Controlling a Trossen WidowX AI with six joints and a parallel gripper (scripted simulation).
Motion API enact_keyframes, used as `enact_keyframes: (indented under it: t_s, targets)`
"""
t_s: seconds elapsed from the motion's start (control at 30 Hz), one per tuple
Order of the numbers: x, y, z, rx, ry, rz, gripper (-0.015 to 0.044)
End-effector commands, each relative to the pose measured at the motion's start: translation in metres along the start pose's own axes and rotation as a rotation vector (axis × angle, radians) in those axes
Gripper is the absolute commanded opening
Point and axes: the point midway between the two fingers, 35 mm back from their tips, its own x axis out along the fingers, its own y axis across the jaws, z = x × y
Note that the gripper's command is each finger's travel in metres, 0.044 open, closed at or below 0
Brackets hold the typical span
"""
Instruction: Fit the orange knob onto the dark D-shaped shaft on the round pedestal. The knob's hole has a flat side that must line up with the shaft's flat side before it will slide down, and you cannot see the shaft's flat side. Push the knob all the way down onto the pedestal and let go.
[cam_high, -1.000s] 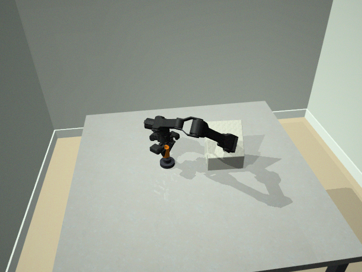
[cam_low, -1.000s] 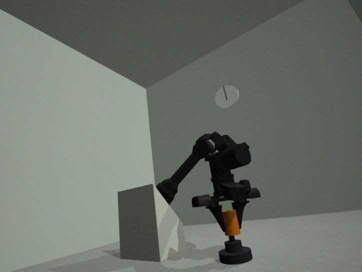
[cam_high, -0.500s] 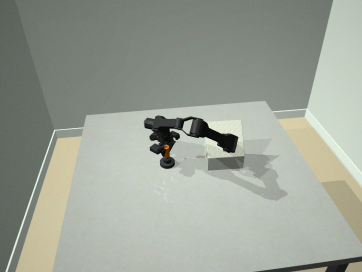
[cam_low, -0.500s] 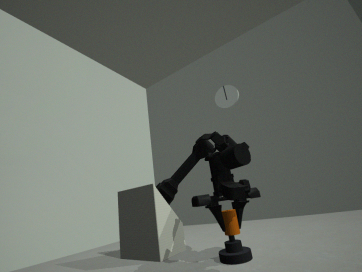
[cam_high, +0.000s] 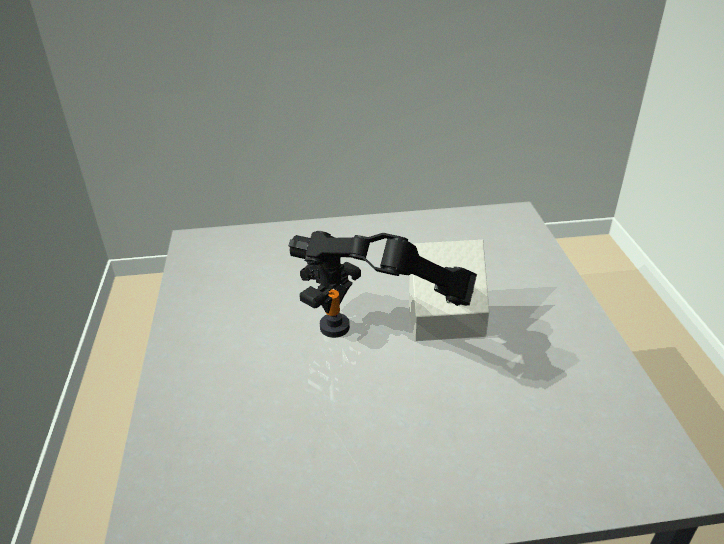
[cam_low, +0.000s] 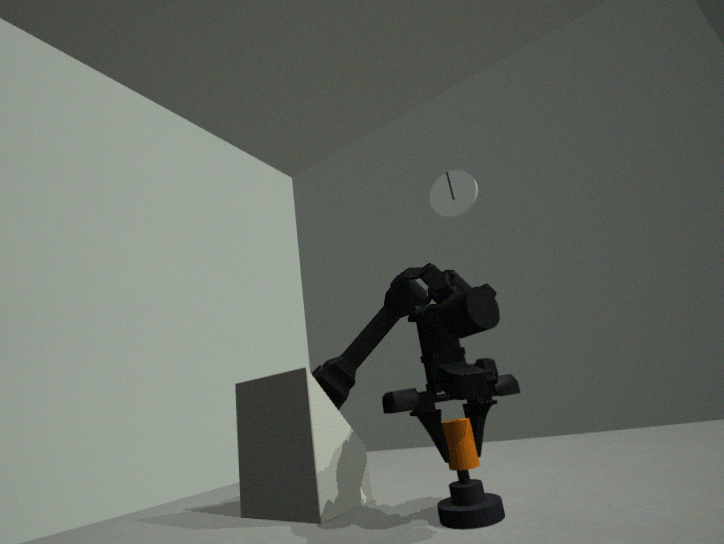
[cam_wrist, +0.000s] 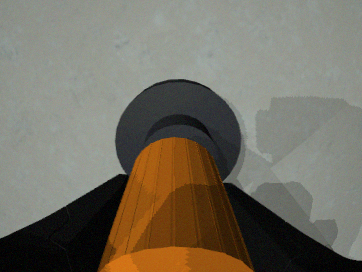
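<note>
My fingers (cam_high: 334, 303) (cam_low: 462, 450) are clamping on the orange knob (cam_high: 332, 304) (cam_low: 461, 444) (cam_wrist: 175, 195), one on each side of it. The knob is leaning a little and is sitting above the round pedestal (cam_high: 334, 327) (cam_low: 471, 511) (cam_wrist: 177, 100). Between them, a short part of the dark shaft (cam_low: 463, 476) is showing. The pedestal is standing on the counter (cam_high: 351, 421) (cam_low: 585, 467) (cam_wrist: 60, 60), near the pale block (cam_high: 450, 324) (cam_low: 278, 444).

Pale block (cam_high: 451, 325) (cam_low: 275, 447) obstructs low passage to the right of the round pedestal (cam_high: 334, 327) (cam_low: 471, 512) (cam_wrist: 177, 97), viewed from above; a gap separates the two. Bench (cam_high: 374, 432) (cam_low: 614, 467) (cam_wrist: 60, 60) offers open approach on the pedestal's near and left sides. Overhead, the arm (cam_high: 397, 255) (cam_low: 369, 339) blocks descent.
</note>
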Motion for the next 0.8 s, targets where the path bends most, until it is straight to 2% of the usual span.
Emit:
enact_keyframes:
  t_s: [0.0,0.77]
  targets:
    - [0.001,-0.003,-0.002,0.011,0.002,0.002,0.0000]
    - [0.016,-0.005,-0.002,0.001,0.002,0.003,0.0000]
